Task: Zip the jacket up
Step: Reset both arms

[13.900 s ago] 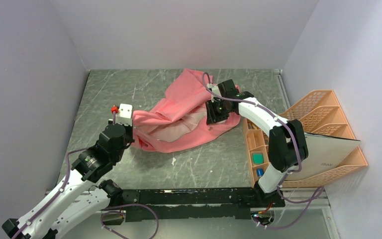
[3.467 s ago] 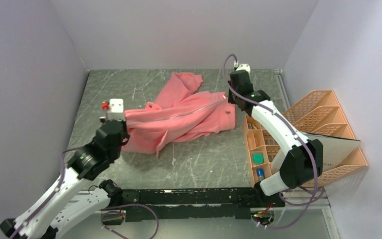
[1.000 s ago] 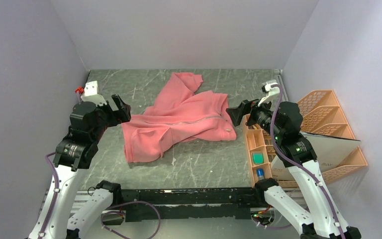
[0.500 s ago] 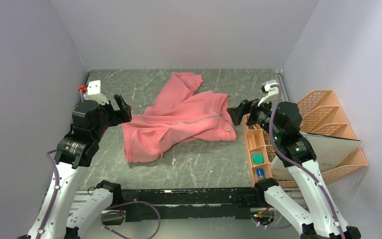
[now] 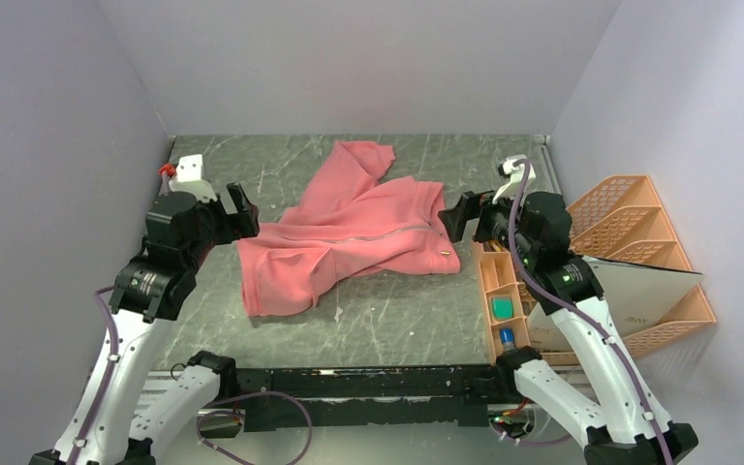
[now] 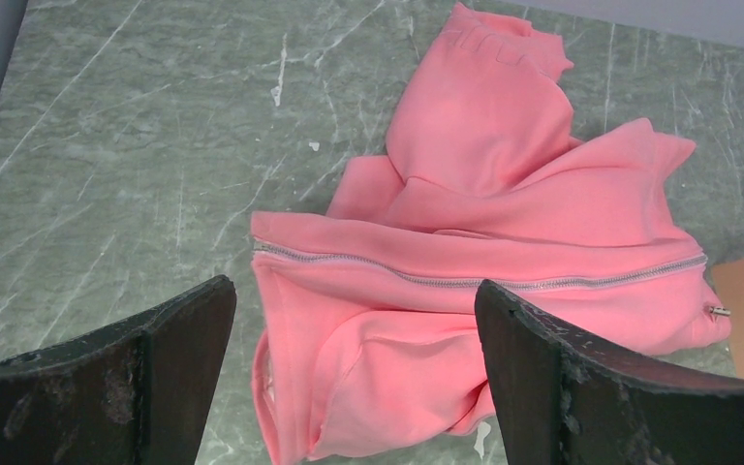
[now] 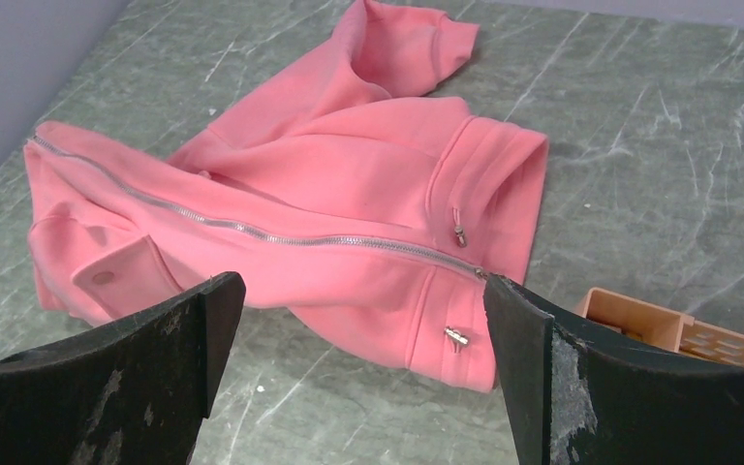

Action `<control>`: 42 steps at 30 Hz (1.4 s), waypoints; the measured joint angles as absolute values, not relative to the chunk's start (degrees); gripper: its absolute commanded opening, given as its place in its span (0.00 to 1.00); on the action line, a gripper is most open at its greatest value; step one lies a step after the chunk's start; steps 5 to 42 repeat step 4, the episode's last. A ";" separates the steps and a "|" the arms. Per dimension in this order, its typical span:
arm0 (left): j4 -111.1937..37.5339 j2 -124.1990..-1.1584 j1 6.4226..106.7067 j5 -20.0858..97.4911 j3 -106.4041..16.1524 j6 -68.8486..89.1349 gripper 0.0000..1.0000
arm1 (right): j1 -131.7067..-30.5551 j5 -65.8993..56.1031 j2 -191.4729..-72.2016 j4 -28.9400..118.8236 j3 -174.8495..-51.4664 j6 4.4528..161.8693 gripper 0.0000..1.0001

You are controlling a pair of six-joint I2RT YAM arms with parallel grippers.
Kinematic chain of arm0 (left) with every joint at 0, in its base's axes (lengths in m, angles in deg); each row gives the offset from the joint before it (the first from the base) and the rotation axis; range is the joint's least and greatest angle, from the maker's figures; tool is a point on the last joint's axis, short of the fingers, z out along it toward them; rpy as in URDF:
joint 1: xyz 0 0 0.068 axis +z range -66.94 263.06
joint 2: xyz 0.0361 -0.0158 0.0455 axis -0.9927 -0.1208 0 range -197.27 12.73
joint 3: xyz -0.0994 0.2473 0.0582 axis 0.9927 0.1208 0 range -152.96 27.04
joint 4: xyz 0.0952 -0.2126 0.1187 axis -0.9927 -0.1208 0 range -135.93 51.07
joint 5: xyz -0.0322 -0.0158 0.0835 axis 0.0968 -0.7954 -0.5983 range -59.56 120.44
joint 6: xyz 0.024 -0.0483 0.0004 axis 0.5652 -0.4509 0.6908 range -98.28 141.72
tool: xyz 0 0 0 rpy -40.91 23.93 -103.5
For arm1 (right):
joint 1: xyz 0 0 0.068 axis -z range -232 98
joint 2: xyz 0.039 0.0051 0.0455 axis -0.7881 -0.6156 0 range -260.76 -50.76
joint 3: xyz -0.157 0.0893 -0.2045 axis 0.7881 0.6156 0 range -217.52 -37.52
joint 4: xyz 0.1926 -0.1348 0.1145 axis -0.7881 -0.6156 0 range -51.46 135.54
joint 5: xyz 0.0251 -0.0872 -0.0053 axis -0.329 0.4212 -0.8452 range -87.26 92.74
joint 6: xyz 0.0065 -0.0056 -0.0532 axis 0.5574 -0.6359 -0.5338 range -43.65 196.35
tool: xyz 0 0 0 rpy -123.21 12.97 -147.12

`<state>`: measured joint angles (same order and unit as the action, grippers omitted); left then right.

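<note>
The salmon-pink jacket [image 5: 349,237] lies flat and slightly crumpled in the middle of the table, one sleeve [image 5: 358,160] thrown toward the back. Its silver zipper [image 5: 349,235] runs as one joined line across the front, also seen on the jacket [image 6: 504,223] along the zipper [image 6: 475,283]. On the jacket [image 7: 329,184], the zipper [image 7: 281,237] ends near the hem, where a small metal pull [image 7: 457,336] hangs. My left gripper [image 5: 237,208] hovers open off the jacket's left end; my right gripper [image 5: 455,215] hovers open off its right end. Neither touches the fabric.
An orange plastic organizer [image 5: 630,242] stands against the right wall, its small front compartments [image 5: 500,291] holding small items; a corner of the organizer [image 7: 639,325] lies just right of the jacket's hem. Walls close in on the left, back and right. Small white flecks lie on the marble top.
Over the last second both raised arms drifted slightly, the right gripper a little toward the back. The jacket has not moved. Seconds earlier both grippers were at the jacket's ends; now they are off it.
</note>
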<state>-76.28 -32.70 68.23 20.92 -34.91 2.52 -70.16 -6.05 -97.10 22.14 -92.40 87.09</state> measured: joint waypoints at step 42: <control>-76.15 -32.88 68.17 20.92 -34.91 2.52 0.97 | -70.16 -6.03 -97.72 22.49 -92.42 87.07 1.00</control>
